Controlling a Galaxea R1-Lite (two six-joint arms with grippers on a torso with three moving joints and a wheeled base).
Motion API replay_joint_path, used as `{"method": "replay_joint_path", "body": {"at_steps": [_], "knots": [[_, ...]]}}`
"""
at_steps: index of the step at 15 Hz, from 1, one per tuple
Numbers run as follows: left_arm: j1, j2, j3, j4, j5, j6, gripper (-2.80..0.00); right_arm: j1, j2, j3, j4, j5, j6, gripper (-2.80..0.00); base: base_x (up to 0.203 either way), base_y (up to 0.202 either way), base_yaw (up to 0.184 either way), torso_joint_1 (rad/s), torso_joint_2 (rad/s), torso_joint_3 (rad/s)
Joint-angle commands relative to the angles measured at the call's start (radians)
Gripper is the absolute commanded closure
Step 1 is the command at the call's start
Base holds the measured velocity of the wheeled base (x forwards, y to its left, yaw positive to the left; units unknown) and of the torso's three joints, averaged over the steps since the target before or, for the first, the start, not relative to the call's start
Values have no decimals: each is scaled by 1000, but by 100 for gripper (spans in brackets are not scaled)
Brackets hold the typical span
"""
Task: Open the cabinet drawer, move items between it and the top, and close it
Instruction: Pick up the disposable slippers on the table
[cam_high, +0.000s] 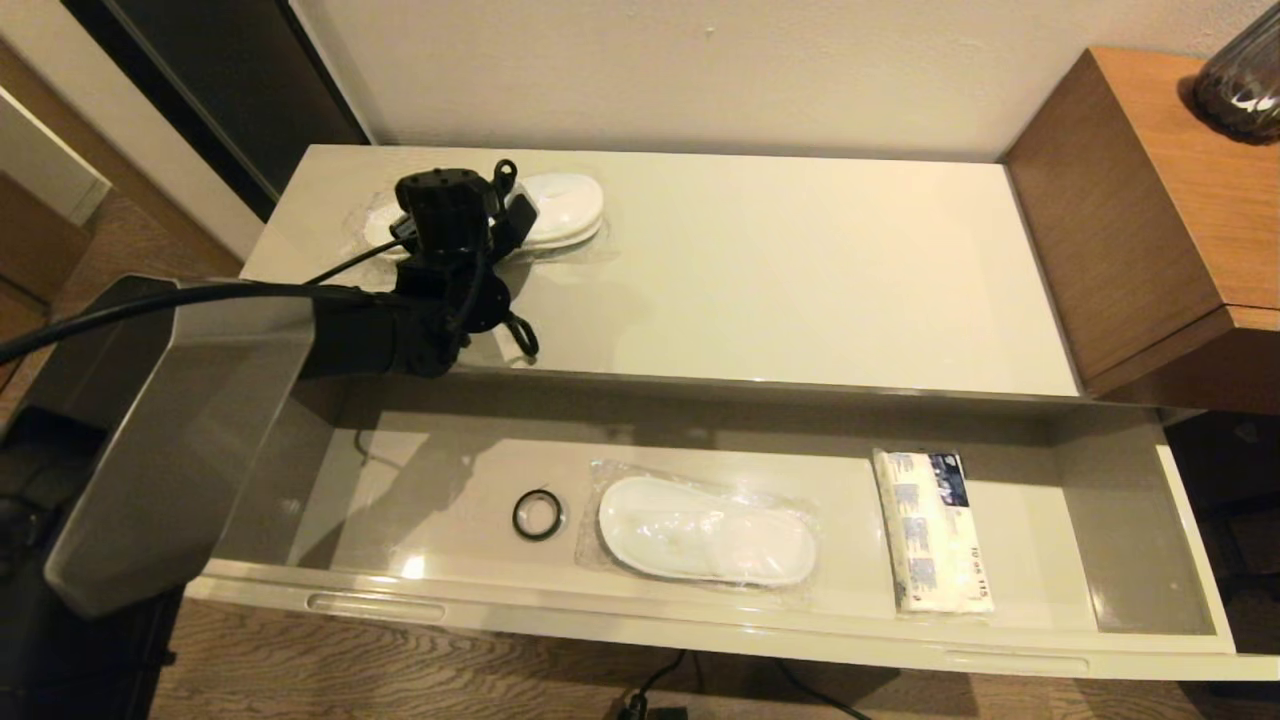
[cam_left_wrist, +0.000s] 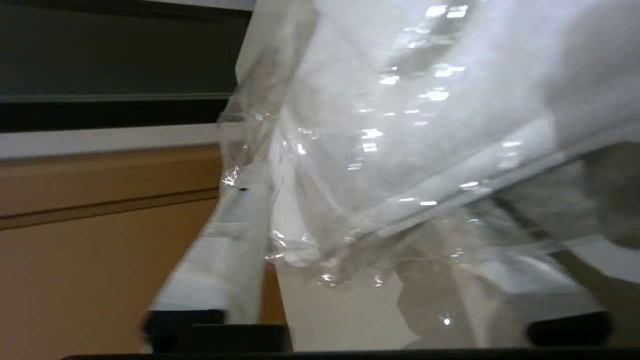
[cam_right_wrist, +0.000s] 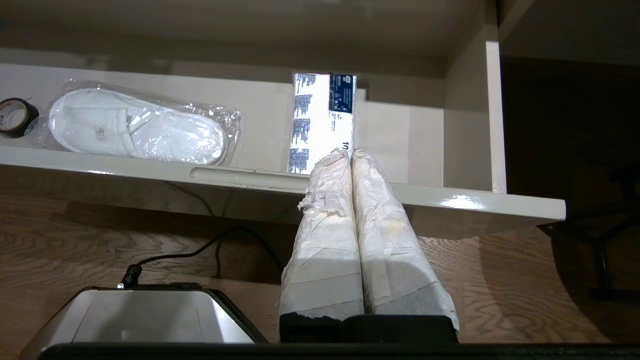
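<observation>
The long glossy cream-beige cabinet top (cam_high: 800, 270) carries plastic-wrapped white slippers (cam_high: 565, 215) directly under the left gripper (cam_high: 450, 215); whether it grips them I cannot tell. The wide open beige-grey drawer (cam_high: 700, 635) holds another crinkly wrapped slipper pair (cam_high: 705, 542), a blue-printed white tissue pack (cam_high: 935, 530) and a black tape ring (cam_high: 537, 515). The right gripper (cam_right_wrist: 350, 155) hangs clenched, empty, before the drawer.

Left gripper (cam_high: 500, 215): my arm hides its fingertips.
Slippers on top (cam_high: 560, 210): partly covered, blurred in my wrist camera.
Vase (cam_high: 1240, 70): cut off.
</observation>
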Motion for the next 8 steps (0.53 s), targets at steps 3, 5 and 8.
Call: {"method": "replay_joint_path", "body": {"at_steps": [3, 5, 8], "knots": [[7, 30, -6, -4, -12, 5, 0, 0, -2, 0, 0, 1, 0, 0, 0, 0, 0, 0, 0, 0], [14, 36, -5, -4, -34, 4, 0, -1, -2, 0, -1, 1, 0, 0, 0, 0, 0, 0, 0, 0], [17, 33, -6, -2, -44, 2, 0, -1, -2, 0, -1, 1, 0, 0, 0, 0, 0, 0, 0, 0]]}}
